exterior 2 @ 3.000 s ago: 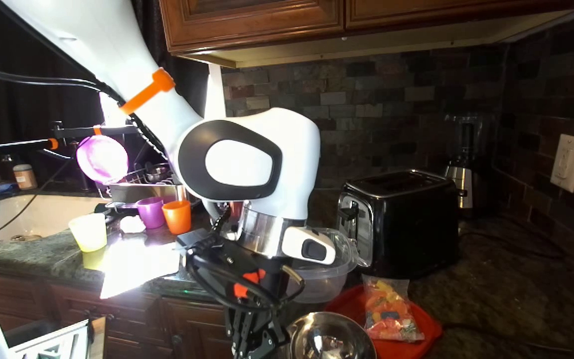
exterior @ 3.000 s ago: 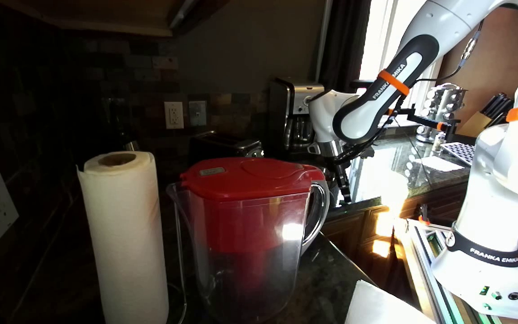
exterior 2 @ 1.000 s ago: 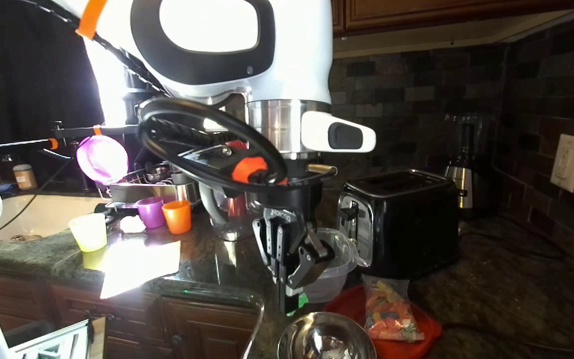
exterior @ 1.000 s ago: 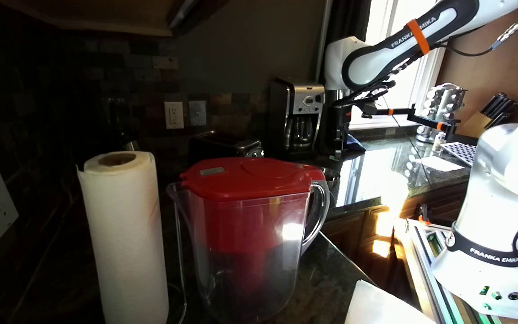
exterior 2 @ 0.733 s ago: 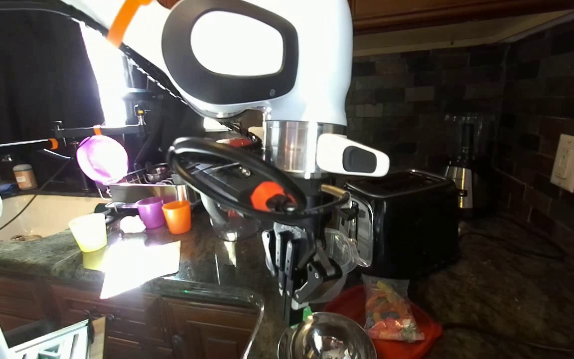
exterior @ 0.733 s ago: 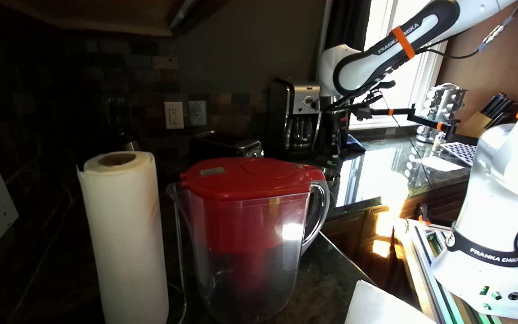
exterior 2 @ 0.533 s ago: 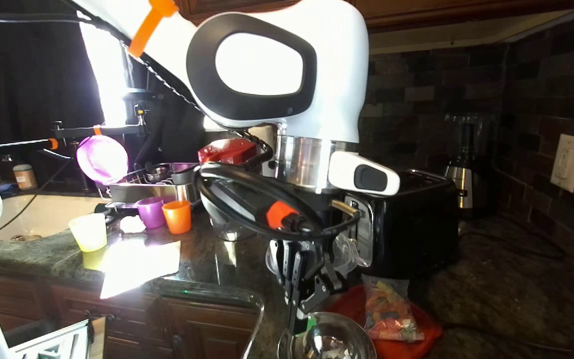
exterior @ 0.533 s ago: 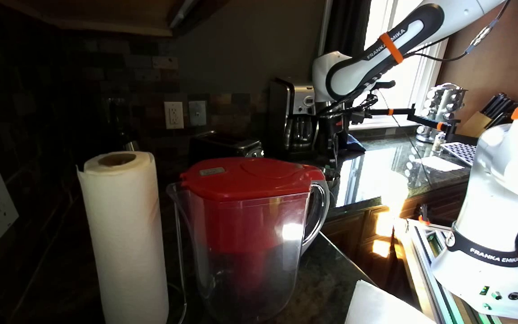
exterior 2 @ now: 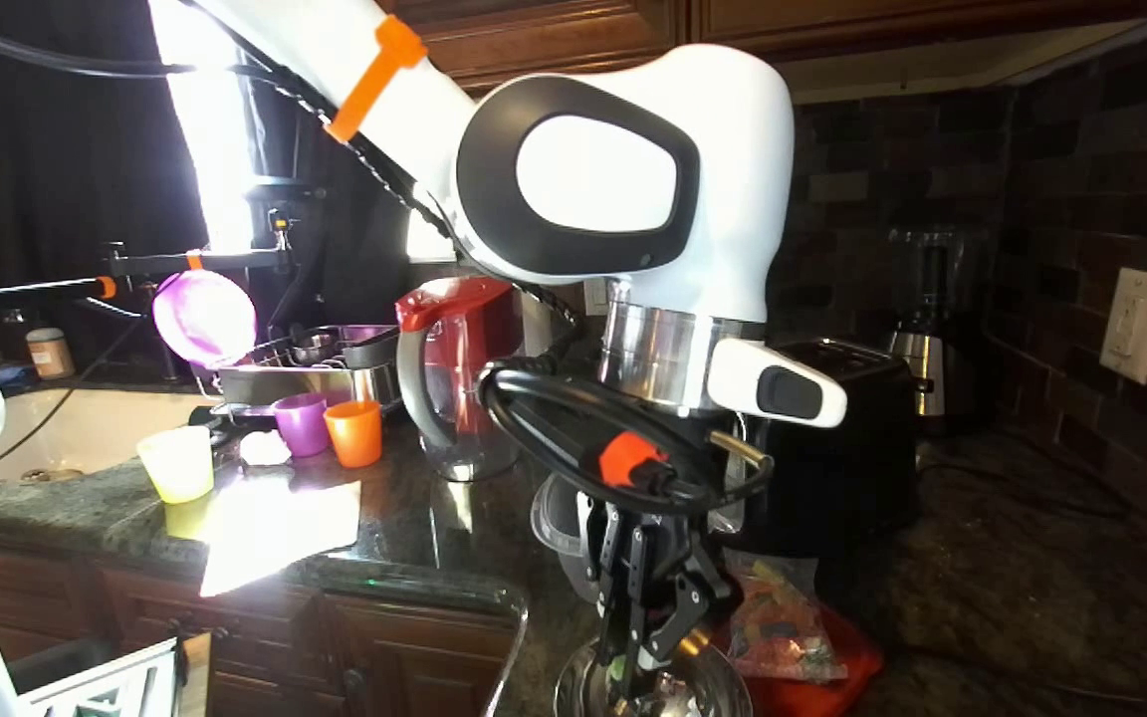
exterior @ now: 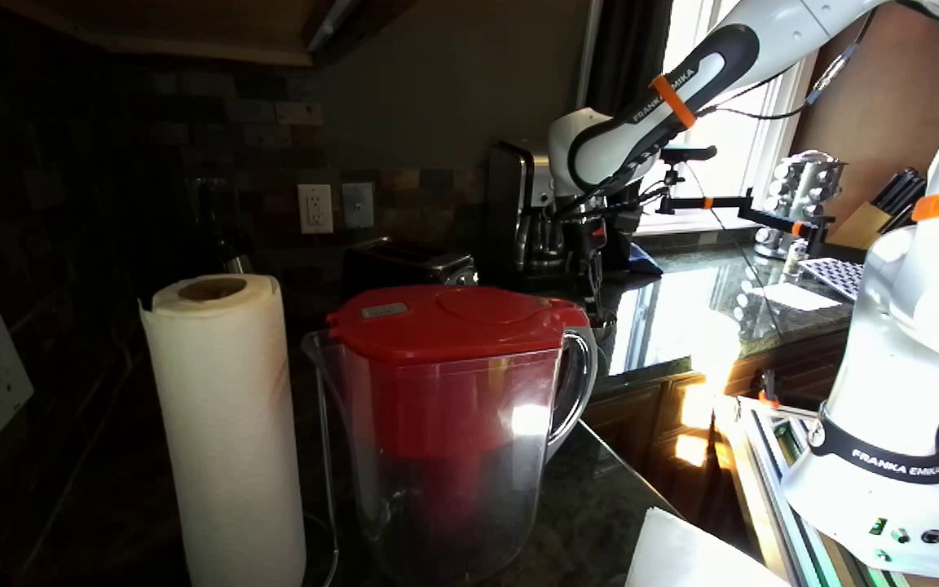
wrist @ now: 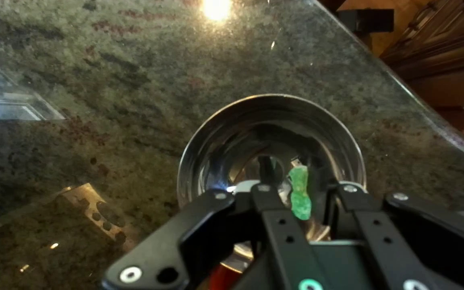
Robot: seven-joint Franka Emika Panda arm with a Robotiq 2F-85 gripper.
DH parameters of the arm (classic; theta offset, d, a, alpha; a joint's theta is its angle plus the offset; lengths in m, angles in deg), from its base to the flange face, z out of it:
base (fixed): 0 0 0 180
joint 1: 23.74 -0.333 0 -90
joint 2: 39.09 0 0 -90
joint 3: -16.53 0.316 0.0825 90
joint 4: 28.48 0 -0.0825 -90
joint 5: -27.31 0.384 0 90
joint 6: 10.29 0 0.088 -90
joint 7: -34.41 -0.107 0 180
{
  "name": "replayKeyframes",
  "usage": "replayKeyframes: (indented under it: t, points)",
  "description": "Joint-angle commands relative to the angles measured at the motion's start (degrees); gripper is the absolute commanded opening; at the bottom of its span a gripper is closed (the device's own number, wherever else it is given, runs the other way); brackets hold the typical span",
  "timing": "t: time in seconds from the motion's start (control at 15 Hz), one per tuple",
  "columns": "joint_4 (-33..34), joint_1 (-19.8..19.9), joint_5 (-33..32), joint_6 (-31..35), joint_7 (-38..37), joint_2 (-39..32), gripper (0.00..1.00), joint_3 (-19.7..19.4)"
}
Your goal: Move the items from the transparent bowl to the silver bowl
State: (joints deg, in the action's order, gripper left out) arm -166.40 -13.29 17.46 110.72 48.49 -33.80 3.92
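The silver bowl (exterior 2: 573,689) stands on the counter; its shiny inside fills the middle of the wrist view (wrist: 216,149). My gripper (exterior 2: 633,672) is low over this bowl, with its fingertips at or just inside the rim. In the wrist view my gripper (wrist: 296,181) has its fingers close together around a green candy (wrist: 299,193), which looks nearer than the bowl's bottom. A green patch in the bowl in an exterior view may be the candy or its reflection. The transparent bowl (exterior 2: 556,523) is behind the gripper and mostly hidden; its contents cannot be seen.
A bag of candies (exterior 2: 783,627) lies on a red lid (exterior 2: 850,662) right of the silver bowl. A black toaster (exterior 2: 842,468) stands behind. A red-lidded pitcher (exterior: 453,326) and paper roll (exterior: 225,440) stand at the front. Cups (exterior 2: 352,433) and the counter edge (exterior 2: 519,637) lie left.
The arm was lower and left 3.0 s ago, then was raised with the green candy. Since 1.0 s ago the gripper has come down and right over the silver bowl.
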Motion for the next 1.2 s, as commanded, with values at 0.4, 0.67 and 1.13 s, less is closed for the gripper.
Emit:
replayKeyframes:
  t: [0.4, 0.67, 1.13]
  points:
    - [2.1, 0.4, 0.0, -0.9, -1.3, -1.9, 0.11, 0.3]
    - [1.8, 0.5, -1.9, -1.4, -1.8, -2.1, 0.55, 0.4]
    - [1.6, 0.5, -3.3, -1.7, -2.0, -2.4, 0.66, 0.4]
